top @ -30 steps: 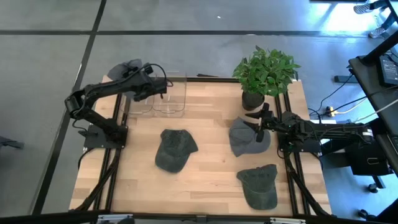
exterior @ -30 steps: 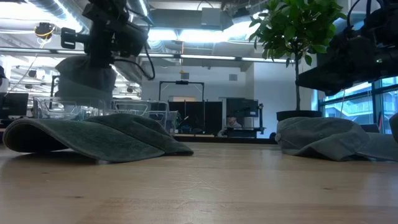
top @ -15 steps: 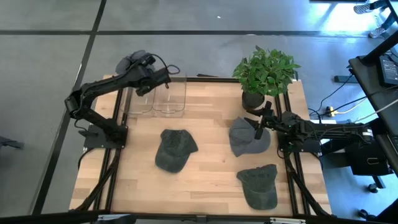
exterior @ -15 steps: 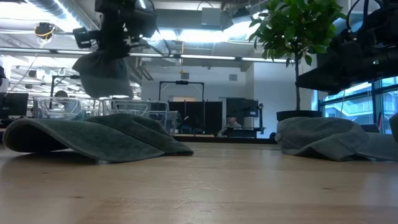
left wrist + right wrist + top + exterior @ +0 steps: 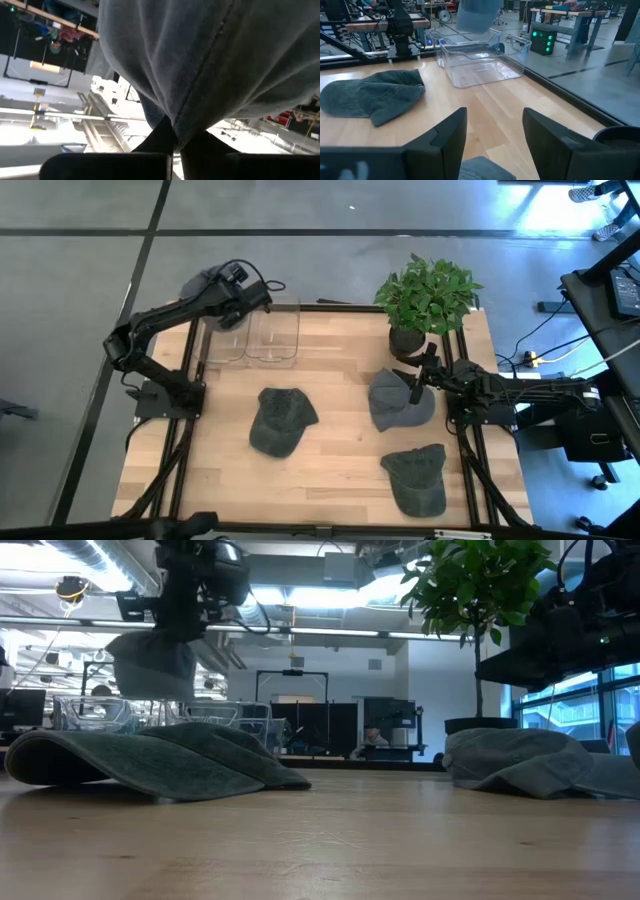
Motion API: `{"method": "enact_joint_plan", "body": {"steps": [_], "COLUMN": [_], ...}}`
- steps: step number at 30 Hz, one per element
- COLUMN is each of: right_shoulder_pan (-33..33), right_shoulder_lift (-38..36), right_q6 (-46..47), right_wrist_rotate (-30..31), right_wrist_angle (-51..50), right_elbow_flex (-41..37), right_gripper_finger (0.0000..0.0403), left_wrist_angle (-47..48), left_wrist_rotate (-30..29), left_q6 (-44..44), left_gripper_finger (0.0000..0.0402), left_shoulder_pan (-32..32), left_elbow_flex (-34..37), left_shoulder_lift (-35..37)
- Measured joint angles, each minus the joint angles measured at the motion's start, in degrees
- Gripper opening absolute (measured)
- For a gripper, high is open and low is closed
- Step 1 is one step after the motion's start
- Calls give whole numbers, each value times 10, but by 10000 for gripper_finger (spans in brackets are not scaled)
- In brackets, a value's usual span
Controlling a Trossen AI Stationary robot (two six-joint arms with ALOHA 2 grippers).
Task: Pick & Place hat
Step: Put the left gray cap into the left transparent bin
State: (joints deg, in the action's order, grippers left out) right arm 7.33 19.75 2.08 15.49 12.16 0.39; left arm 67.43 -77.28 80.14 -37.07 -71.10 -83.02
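Observation:
My left gripper (image 5: 236,288) hangs past the table's far left, above the clear bins (image 5: 262,338), shut on a grey hat (image 5: 203,282) that dangles in the low view (image 5: 152,665). Three more grey-green hats lie flat on the wood. One lies mid-table (image 5: 281,420), one on the right (image 5: 398,400) and one near the right front (image 5: 418,478). My right gripper (image 5: 415,385) is open and hovers just above the right hat, whose cloth (image 5: 485,170) shows between its fingers, apart from them. My left gripper (image 5: 175,142) pinches a gathered fold of the hat's cloth (image 5: 192,122) between its two shut fingers. The hat (image 5: 152,665) is lifted clear, hanging slack beside and below the fingers. Whether one layer or several is caught, I cannot tell.
Two clear plastic bins (image 5: 475,67) stand side by side at the table's far left. A potted plant (image 5: 428,295) stands at the far right corner, close behind my right arm. Bare wood shows at the table's centre (image 5: 345,430) and near left.
My left gripper has carried the hat slightly further back. The hat has swung below it. My right arm has kept still.

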Motion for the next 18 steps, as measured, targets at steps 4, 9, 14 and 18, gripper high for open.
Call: {"method": "enact_joint_plan", "body": {"steps": [4, 9, 14, 18], "right_shoulder_pan": [0, 0, 0, 0], "right_shoulder_lift": [0, 0, 0, 0], "right_q6": [-7, -5, -6, -6], "right_wrist_rotate": [0, 0, 0, 0], "right_wrist_angle": [0, 0, 0, 0], "right_elbow_flex": [0, 0, 0, 0], "right_gripper_finger": [192, 192, 192, 192], "left_wrist_angle": [-112, -181, -175, -143], "left_wrist_rotate": [17, 53, 40, 36], "left_q6": [74, 178, 156, 145], "left_gripper_finger": [4, 5, 5, 5], "left_shoulder_pan": [-8, -17, -34, -52], "left_elbow_flex": [27, 53, 60, 60], "left_shoulder_lift": [0, 0, 0, 0]}}
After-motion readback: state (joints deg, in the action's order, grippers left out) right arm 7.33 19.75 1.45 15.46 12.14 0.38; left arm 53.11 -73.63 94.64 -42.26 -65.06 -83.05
